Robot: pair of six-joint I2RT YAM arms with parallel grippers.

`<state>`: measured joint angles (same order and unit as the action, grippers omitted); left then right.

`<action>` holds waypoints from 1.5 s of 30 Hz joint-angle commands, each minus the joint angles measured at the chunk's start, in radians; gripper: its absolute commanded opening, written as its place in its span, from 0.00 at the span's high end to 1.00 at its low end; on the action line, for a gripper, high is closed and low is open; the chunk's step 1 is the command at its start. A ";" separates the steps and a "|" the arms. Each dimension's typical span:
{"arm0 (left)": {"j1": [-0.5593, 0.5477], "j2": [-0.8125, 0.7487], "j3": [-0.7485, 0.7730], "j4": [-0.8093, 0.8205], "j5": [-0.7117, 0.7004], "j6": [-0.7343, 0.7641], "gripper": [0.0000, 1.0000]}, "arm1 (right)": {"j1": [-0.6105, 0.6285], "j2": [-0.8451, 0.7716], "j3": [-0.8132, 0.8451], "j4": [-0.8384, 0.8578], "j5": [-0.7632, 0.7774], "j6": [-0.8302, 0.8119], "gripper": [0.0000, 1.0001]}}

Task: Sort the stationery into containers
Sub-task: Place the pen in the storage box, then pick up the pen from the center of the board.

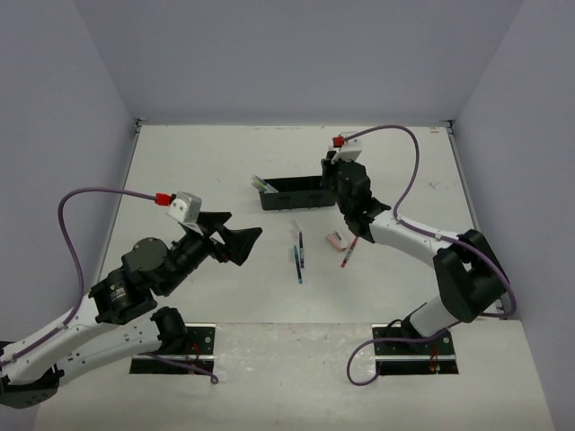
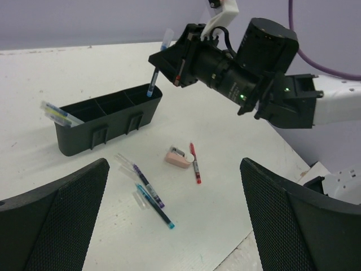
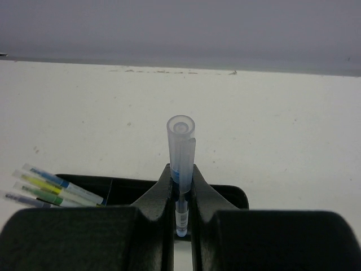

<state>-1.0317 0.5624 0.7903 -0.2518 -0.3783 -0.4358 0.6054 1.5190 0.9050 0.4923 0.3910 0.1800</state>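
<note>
Low in the right wrist view, the blue pen's [image 3: 181,161] lower end is hidden between the fingers [image 3: 152,197] of the right gripper [image 3: 181,175], and most of the black tray [image 3: 231,195] is covered by them. In the left wrist view, the left gripper [image 2: 174,166] is cut off by the lower edge. In the top view, the pens [image 1: 262,184] at the tray's left end are too small to be counted.

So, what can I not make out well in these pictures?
- Top view: the right gripper covers the right end of the tray.
- Right wrist view: its fingers hide most of the tray and the lower tip of the pen they hold.
- Top view: the pens at the tray's left end are too small to count.
</note>
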 commanded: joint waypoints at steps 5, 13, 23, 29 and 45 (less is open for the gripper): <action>-0.001 -0.029 -0.054 -0.011 0.057 0.007 0.00 | -0.052 0.090 0.081 0.117 0.004 -0.019 1.00; -0.001 0.003 -0.088 -0.004 0.056 0.014 0.00 | -0.075 0.121 0.053 0.117 -0.067 0.028 0.82; -0.001 0.063 -0.087 -0.131 -0.134 -0.083 0.00 | -0.072 -0.042 0.011 -0.029 -0.056 0.078 0.57; -0.001 0.174 0.013 -0.382 -0.268 -0.216 0.00 | -0.050 -0.337 0.016 -0.431 -0.047 0.225 0.63; -0.002 0.017 -0.064 -0.386 -0.265 -0.171 0.00 | 0.214 -0.245 0.072 -0.974 -0.147 0.438 0.52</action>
<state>-1.0325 0.5765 0.7415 -0.6184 -0.6428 -0.6062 0.7730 1.1757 0.9071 -0.2493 0.2439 0.4774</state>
